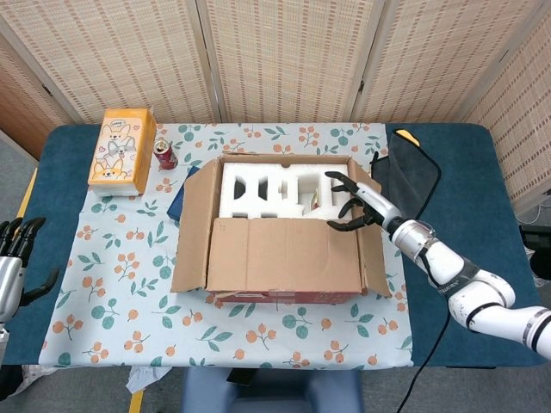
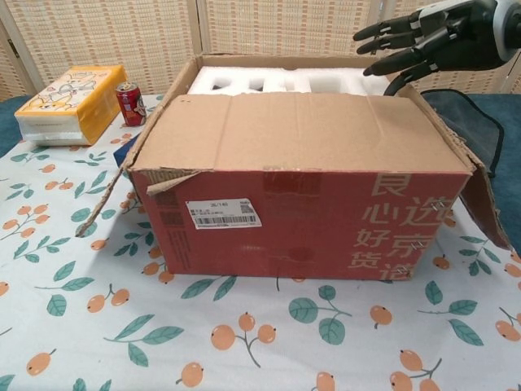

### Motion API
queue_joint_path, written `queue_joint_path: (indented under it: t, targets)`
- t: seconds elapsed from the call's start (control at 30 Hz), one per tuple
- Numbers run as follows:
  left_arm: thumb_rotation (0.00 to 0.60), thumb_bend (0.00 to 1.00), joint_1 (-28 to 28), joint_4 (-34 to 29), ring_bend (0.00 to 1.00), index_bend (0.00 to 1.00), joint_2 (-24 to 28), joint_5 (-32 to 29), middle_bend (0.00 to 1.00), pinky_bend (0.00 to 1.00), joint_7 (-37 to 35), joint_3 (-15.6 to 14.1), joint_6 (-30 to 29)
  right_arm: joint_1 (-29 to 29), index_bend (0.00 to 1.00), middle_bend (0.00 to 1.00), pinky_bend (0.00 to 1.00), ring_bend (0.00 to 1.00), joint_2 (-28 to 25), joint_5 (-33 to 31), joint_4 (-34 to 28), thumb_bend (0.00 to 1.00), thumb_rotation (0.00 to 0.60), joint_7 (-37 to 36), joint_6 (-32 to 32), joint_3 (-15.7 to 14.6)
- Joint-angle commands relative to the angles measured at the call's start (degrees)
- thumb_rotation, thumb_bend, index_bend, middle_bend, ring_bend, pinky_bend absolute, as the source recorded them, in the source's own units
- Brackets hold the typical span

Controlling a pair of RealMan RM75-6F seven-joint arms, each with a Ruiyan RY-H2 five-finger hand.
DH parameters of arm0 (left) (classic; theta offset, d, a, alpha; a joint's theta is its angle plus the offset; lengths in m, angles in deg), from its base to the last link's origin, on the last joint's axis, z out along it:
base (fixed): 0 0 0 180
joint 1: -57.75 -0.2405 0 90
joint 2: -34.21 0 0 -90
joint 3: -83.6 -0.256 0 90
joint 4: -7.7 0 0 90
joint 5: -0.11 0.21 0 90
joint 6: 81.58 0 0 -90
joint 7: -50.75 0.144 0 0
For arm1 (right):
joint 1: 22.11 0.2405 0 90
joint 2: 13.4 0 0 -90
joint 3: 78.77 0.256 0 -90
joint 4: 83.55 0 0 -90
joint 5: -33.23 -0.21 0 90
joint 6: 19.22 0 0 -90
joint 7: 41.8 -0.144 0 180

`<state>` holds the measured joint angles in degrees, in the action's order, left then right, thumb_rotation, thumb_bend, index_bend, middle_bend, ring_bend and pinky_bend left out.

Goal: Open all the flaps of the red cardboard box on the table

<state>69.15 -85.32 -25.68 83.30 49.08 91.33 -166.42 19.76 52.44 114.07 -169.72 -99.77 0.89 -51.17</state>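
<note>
Black fingers spread and empty, the right hand (image 1: 353,202) hovers above the red cardboard box (image 2: 301,216), mid-desk. Its near flap (image 1: 282,255) still lies closed over white foam (image 1: 271,191); light, stiff board, likely best hooked under its free edge.

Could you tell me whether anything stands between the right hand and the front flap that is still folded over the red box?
Nothing visible does. The right hand hovers open above the white foam insert, beside the far edge of the closed front flap, with only air between them.
</note>
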Motion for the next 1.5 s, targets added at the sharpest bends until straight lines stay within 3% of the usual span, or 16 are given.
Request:
queue_joint_path:
  t: [0.03, 0.3, 0.6, 0.9, 1.1, 1.5]
  targets:
    - [0.6, 0.42, 0.0, 0.3, 0.04, 0.0, -0.1, -0.2, 0.15, 0.05, -0.1, 0.0, 0.1, 1.3, 0.0, 0.0, 0.4, 0.11, 0.9, 1.9, 1.1, 0.34, 0.6, -1.9, 0.2, -1.8]
    - [0.6, 0.42, -0.3, 0.4, 0.04, 0.0, -0.5, 0.0, 0.15, 0.05, 0.4, 0.1, -0.6, 2.5, 0.0, 0.0, 0.4, 0.1, 0.3, 5.2, 0.7, 0.34, 0.6, -5.9, 3.8, -5.3]
    - [0.6, 0.45, -0.5, -0.2, 0.04, 0.0, -0.9, 0.5, 0.15, 0.05, 2.2, 0.0, -1.4, 2.8, 0.0, 0.0, 0.4, 0.1, -3.7, 6.8, -4.0, 0.34, 0.6, -8.9, 8.2, -8.6]
    - [0.6, 0.45, -1.0, -2.0, 0.04, 0.0, -1.1, 1.2, 0.15, 0.05, 4.5, -0.2, -2.6, 2.5, 0.0, 0.0, 0.4, 0.09, -8.4, 7.4, -8.8, 0.34, 0.6, -9.4, 13.8, -9.9]
    - [0.6, 0.45, -0.7, -4.1, 0.04, 0.0, -1.0, 2.4, 0.15, 0.05, 7.0, 0.0, -3.2, 1.6, 0.0, 0.0, 0.4, 0.08, -14.1, 7.1, -14.7, 0.34, 0.6, -8.9, 17.6, -9.4]
    - [0.6, 0.45, -0.8, -7.4, 0.05, 0.0, -1.2, 4.0, 0.15, 0.05, 10.9, 0.0, -4.5, -3.1, 0.0, 0.0, 0.4, 0.04, -29.6, 8.9, -32.6, 0.34, 0.6, -6.5, 25.8, -8.8]
